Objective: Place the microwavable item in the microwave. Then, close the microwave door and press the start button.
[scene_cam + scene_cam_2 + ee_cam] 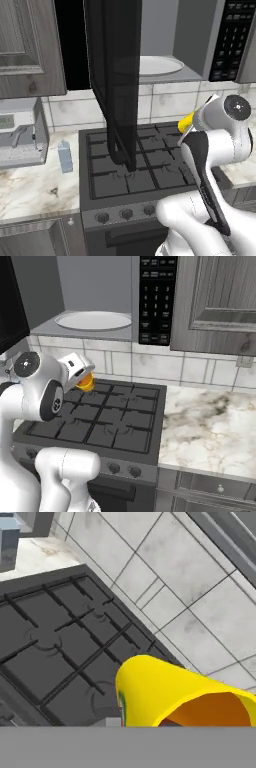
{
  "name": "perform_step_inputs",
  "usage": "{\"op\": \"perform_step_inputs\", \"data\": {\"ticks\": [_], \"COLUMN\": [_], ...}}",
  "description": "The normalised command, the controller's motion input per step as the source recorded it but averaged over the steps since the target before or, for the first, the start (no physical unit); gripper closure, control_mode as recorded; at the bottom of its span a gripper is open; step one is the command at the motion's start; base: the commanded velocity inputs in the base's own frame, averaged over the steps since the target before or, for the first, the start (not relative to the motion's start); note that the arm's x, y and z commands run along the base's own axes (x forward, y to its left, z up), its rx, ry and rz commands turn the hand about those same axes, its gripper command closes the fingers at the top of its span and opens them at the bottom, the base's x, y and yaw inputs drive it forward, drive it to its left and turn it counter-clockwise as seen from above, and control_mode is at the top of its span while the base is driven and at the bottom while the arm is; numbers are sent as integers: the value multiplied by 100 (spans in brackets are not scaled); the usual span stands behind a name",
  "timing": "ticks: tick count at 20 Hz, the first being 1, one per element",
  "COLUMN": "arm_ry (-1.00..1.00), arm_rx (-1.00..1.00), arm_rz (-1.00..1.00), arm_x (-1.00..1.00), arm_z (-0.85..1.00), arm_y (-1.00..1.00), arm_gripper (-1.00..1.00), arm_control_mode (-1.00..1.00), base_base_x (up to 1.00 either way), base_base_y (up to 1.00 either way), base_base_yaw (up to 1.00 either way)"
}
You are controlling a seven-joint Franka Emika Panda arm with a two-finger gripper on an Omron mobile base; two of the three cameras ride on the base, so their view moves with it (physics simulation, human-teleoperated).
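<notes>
Grasping the yellow cup (165,692) above the stove's (135,170) far right burners, the gripper (192,122) sits below and near of the open microwave (95,296), whose turntable (93,320) lies up and farther back.

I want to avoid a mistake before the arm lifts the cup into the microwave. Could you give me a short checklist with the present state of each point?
1. Yellow cup is at the gripper: ok, it shows right at the hand, above the stove.
2. Grip is firm: cannot tell, the fingertips are hidden.
3. Microwave door is open: ok, it swings out over the stove.
4. Turntable is free: ok, nothing lies on it.
5. Cup is at cavity height: not ok, it is below the microwave.
6. Keypad is unobstructed: ok.
</notes>
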Motion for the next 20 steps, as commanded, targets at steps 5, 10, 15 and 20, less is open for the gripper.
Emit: {"op": "perform_step_inputs", "data": {"ticks": [5, 10, 15, 20], "arm_ry": [-18, -5, 1, 13], "arm_rx": [-12, -15, -12, -1], "arm_rz": [17, 2, 0, 9], "arm_x": [0, 0, 6, 65], "arm_z": [98, 91, 77, 43], "arm_y": [15, 11, 10, 0], "arm_gripper": [100, 100, 100, 100], "arm_control_mode": [-100, -100, -100, -100], "base_base_x": [0, 0, 0, 0], "base_base_y": [0, 0, 0, 0], "base_base_yaw": [0, 0, 0, 0]}}
